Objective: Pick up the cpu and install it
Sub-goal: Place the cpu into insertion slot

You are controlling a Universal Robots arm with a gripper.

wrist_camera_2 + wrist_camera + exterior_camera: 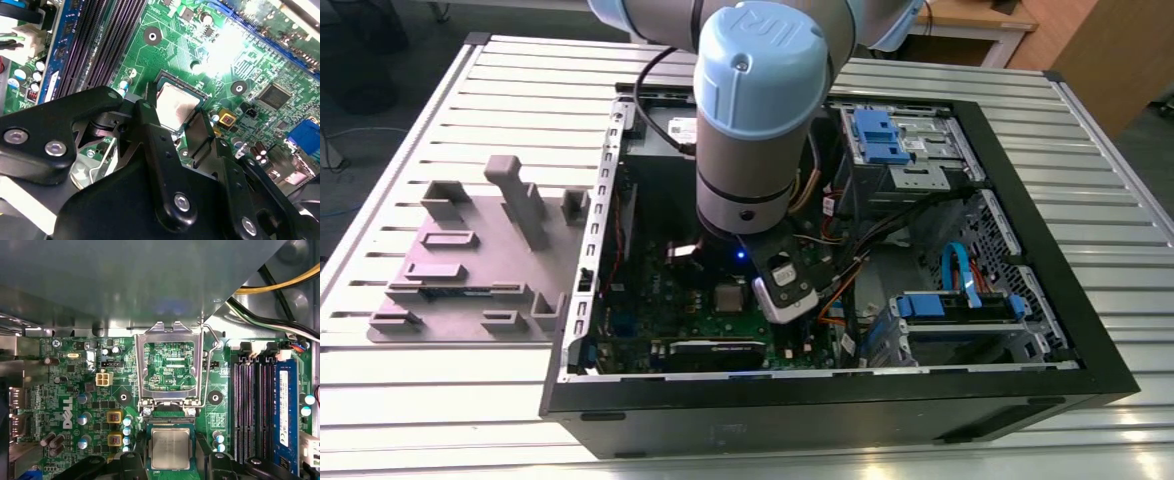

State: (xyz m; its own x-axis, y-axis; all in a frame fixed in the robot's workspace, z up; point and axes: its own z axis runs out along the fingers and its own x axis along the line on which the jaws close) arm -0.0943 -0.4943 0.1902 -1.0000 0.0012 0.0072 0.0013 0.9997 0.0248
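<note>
The gripper [176, 116] straddles the cpu [170, 447], which lies flat directly beneath it at the socket [170, 421]; whether it grips the chip cannot be told.

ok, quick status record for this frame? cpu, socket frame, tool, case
socket frame: flipped open
cpu: flat, metal top up, next to the frame's hinge; seated or not, unclear
tool: down inside the case, at the cpu
case: open, lying on the table
fixture: grey, on the table, at the exterior view's left of the case
</note>
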